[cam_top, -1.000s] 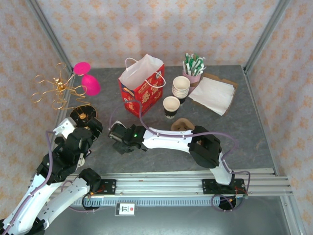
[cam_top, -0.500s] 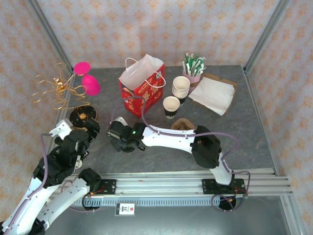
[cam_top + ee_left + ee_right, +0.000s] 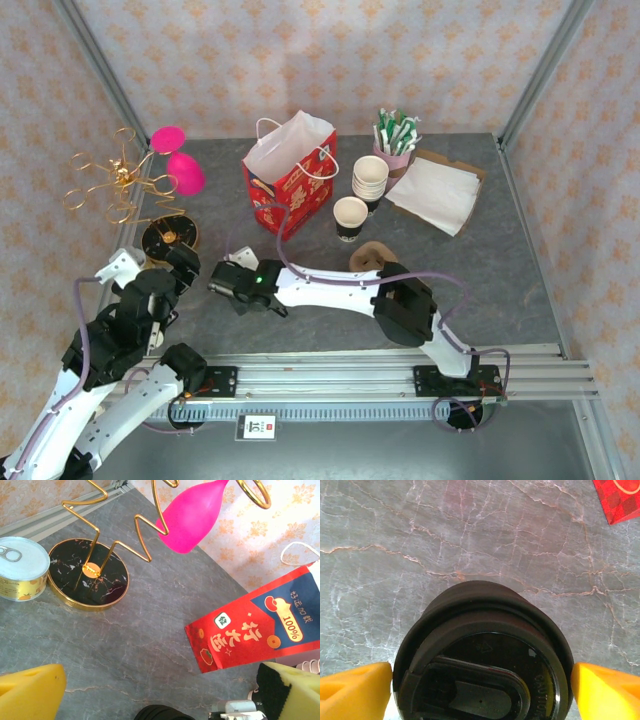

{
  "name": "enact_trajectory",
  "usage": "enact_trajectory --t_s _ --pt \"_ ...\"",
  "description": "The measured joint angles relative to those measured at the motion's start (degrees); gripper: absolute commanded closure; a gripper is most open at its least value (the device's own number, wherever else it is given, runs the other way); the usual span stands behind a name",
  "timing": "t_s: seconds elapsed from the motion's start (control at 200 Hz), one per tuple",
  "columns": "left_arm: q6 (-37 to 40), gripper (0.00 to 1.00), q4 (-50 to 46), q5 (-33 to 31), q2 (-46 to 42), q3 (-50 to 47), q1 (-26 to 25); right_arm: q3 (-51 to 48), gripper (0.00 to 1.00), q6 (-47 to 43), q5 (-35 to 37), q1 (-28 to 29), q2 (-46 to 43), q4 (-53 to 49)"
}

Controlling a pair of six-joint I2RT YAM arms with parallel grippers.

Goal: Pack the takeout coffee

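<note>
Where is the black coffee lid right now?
In the right wrist view, the black lid lies on a stack of lids on the grey table between the right gripper's yellow fingers, with a corner of the red bag at the upper right.

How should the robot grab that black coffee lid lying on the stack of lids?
By its round outer rim, coming straight down from above. The black lid seems to lie flat on a stack of lids, top side up, so only two opposite edges give the fingers something to squeeze. The right gripper straddles it, open, with a yellow pad close beside each edge.
</note>
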Motion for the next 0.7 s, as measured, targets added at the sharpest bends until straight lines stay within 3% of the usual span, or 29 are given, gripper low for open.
enact_trajectory --t_s 0.701 --pt "0.0 0.01 -0.1 0.0 -0.1 0.0 0.0 2.5 0.26 1.2 2.9 0.0 1.3 -2.1"
